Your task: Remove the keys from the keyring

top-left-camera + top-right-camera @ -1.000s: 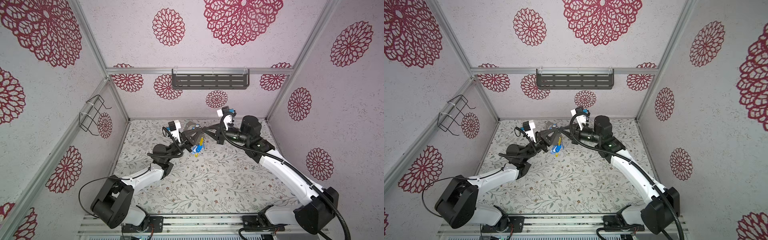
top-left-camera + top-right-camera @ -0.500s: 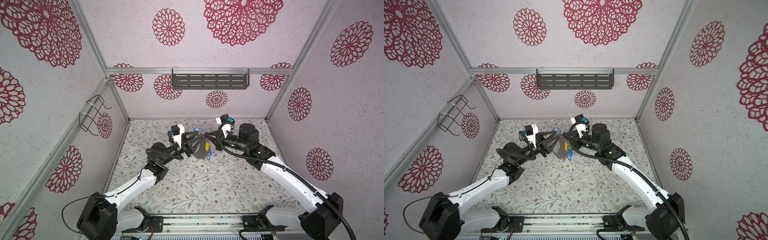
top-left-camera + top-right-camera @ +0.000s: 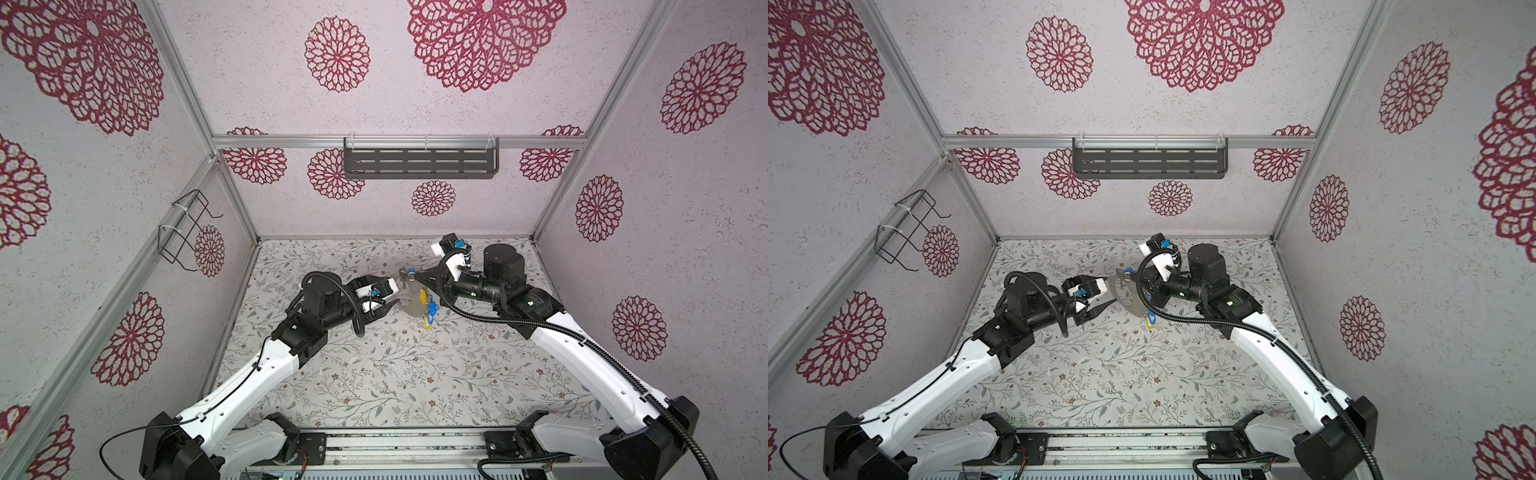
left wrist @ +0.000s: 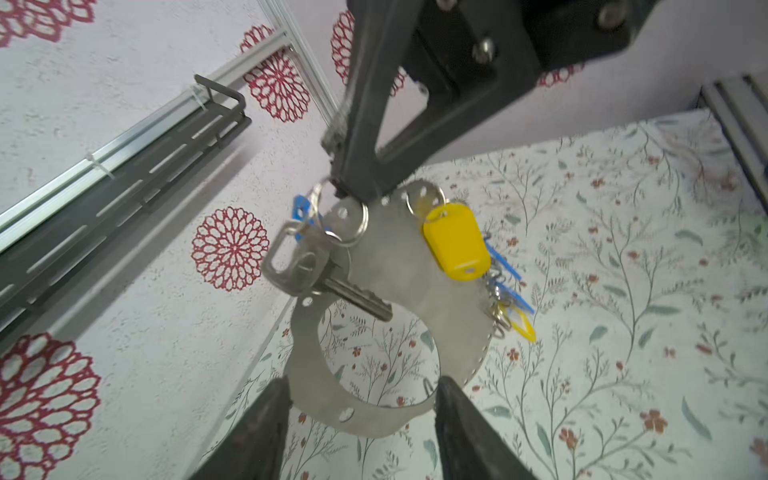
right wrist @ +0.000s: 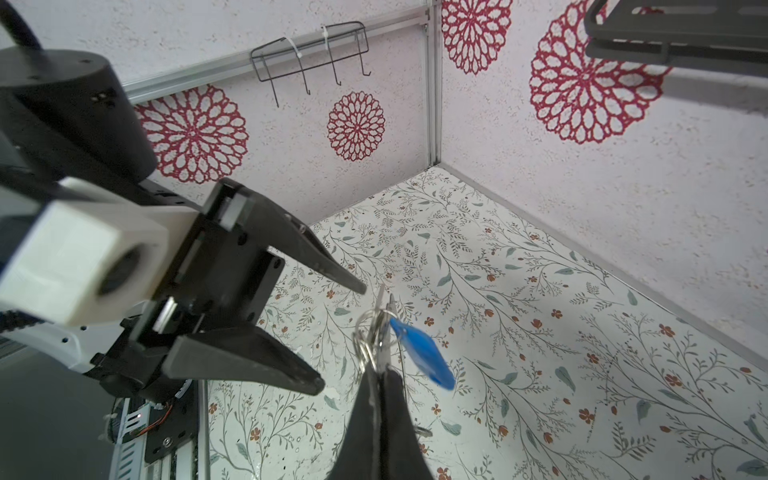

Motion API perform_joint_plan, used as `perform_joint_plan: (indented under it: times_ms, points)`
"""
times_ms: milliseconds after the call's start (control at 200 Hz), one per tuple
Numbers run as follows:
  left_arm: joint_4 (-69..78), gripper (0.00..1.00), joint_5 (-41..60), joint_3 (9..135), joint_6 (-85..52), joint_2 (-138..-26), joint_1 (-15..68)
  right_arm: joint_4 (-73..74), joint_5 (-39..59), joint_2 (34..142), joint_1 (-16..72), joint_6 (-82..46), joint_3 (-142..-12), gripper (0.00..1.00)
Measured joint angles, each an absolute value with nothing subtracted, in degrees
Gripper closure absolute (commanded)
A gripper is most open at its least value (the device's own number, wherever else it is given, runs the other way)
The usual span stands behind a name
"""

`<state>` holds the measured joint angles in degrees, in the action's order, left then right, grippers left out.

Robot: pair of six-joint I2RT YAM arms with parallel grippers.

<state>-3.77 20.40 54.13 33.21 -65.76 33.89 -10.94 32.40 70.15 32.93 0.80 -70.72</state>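
Observation:
The keyring (image 3: 409,306), a flat grey hoop with small holes, hangs above the floral floor in both top views (image 3: 1126,296). My right gripper (image 3: 415,277) is shut on its upper edge, as the left wrist view shows (image 4: 349,189). Keys hang from the hoop: a yellow tag (image 4: 455,241), a silver metal key (image 4: 332,278), and blue tags (image 4: 505,291) (image 5: 419,351). My left gripper (image 3: 391,290) stands open just left of the hoop. In its wrist view the hoop's lower arc (image 4: 353,411) lies between the spread fingers (image 4: 266,415), gripped by neither.
A dark slotted shelf (image 3: 420,163) is fixed on the back wall. A black wire rack (image 3: 187,228) hangs on the left wall. The arms' base rail (image 3: 399,442) runs along the front edge.
My left gripper has opened and let go of the keyring, and its arm has moved lower. The hoop now hangs from the right gripper alone.

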Motion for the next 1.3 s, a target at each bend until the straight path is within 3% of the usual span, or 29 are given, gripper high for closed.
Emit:
perform_joint_plan:
  times_ms: [295,976,1301]
  points:
    - [-17.5,0.47,20.0,63.8,43.3,-67.7,33.7,-16.3,33.0,70.1,32.9,4.1,-71.0,1.00]
    - [-32.2,0.53,32.3,78.8,46.0,-78.0,32.1,-17.1,35.2,70.8,32.9,4.9,-70.6,1.00]
    - [-32.8,0.70,33.6,78.8,46.5,-78.8,32.1,-17.0,36.1,71.4,32.9,4.9,-70.6,1.00]
